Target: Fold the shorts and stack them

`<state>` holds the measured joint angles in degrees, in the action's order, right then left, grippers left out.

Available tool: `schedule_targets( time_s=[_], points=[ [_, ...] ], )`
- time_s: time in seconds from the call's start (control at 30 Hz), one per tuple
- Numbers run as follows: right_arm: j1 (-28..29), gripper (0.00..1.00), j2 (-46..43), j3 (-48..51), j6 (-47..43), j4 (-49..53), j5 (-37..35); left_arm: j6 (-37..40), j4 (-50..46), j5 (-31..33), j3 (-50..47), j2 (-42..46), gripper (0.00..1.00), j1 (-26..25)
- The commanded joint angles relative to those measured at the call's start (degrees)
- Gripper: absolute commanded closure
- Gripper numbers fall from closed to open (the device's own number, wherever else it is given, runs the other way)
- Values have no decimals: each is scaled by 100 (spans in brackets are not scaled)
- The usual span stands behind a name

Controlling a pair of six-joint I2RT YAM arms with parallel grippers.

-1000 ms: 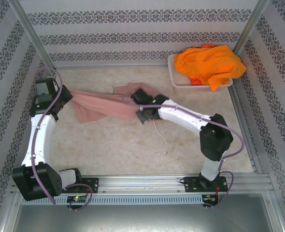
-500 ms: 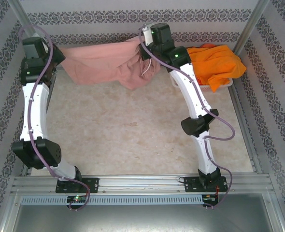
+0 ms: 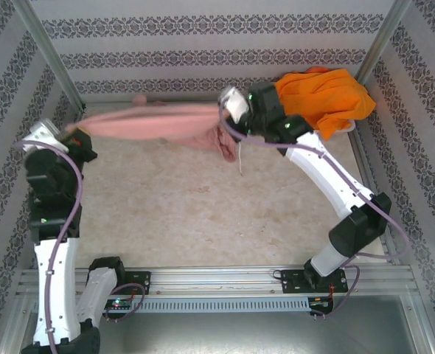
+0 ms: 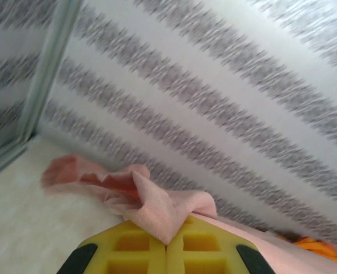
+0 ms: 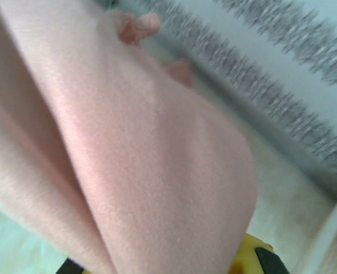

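Step in hand, prob: spread the pink shorts (image 3: 155, 122) flat before the 1st fold. They hang in the air across the far side of the counter (image 3: 203, 214), stretched betw. the two arms. The left tool (image 3: 76, 131) has its pads pressed together on one end; in the wrist view the left tool (image 4: 166, 246) bites a peaked fold of the pink shorts (image 4: 157, 208) right at the seam of the yellow pads. The right tool (image 3: 231, 105) holds the other end, jaws closed w/ cloth draped over it. The right wrist view has the pink shorts (image 5: 145, 154) falling in a broad smooth sheet. To do it well: keep both pinches level and the span taut but not strained, lower evenly so the slack bunch near the right tool lands flat, not doubled under, and mind the white drawstring (image 3: 240, 156) dangling there. Cloth is soft, matte knit, limp, gathers into rounded folds, so it will sag and crumple if tension drops. Orange shorts (image 3: 324, 92) sit heaped at the far right corner, bright and crumpled, waiting.
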<state>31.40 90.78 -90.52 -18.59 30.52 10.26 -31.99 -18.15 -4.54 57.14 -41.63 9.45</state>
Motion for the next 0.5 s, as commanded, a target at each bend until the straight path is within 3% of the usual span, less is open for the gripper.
schedule_targets(
  time_s=[0.0,0.23,0.47],
  points=[
    [479,97,-294,1331,-722,-159,-353,-309,-371,951,-978,314,100,-274],
    [1492,96,-703,2996,-198,182,-241,238,-1530,1778,-919,670,100,-444],
    [1791,95,-741,3184,906,17,1264,806,-1789,1984,-541,348,100,-442]
  ],
)
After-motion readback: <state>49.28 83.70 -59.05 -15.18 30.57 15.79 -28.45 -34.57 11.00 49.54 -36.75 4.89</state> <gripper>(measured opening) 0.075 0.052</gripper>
